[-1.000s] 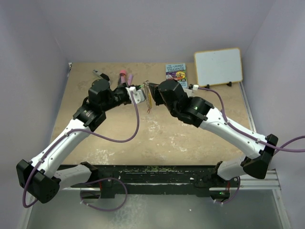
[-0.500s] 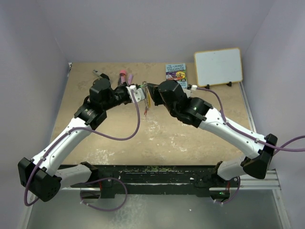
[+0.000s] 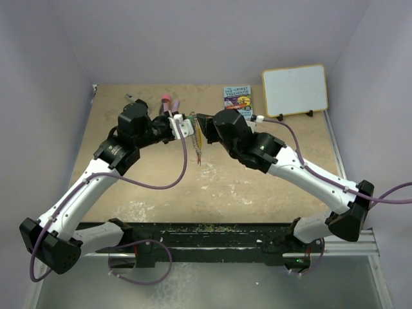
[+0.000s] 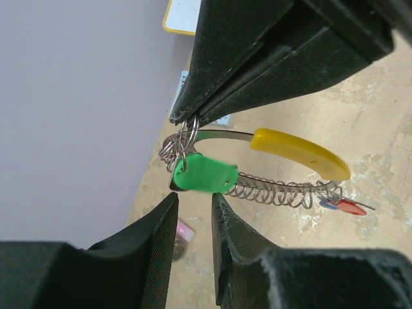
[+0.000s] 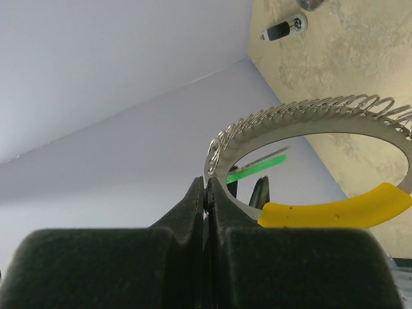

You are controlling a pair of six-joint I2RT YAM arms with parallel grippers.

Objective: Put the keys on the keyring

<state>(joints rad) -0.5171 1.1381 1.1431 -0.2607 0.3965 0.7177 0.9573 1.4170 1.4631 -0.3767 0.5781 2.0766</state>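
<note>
My right gripper (image 3: pixel 202 122) is shut on the silver end of the keyring (image 3: pixel 199 138) and holds it above the table. In the right wrist view the gripper (image 5: pixel 207 187) pinches the keyring (image 5: pixel 341 209) beside its yellow stretch. In the left wrist view the keyring (image 4: pixel 299 151) hangs from the right gripper's black fingers, with a wire coil below it. The green key (image 4: pixel 203 175) hangs on the keyring at its left end. The red key (image 4: pixel 351 207) and blue key (image 4: pixel 329 203) hang at its right end. My left gripper (image 4: pixel 193 199) is open and empty, its tips just below the green key.
A whiteboard (image 3: pixel 295 89) and a small book (image 3: pixel 237 98) stand at the back right. A pink-and-maroon tube (image 3: pixel 168 101) and a black-and-silver tool (image 3: pixel 134 100) lie at the back left, behind my left arm. Walls close the table on three sides.
My left gripper stayed beside the keyring and barely moved. The keyring now hangs lower from my right gripper.
</note>
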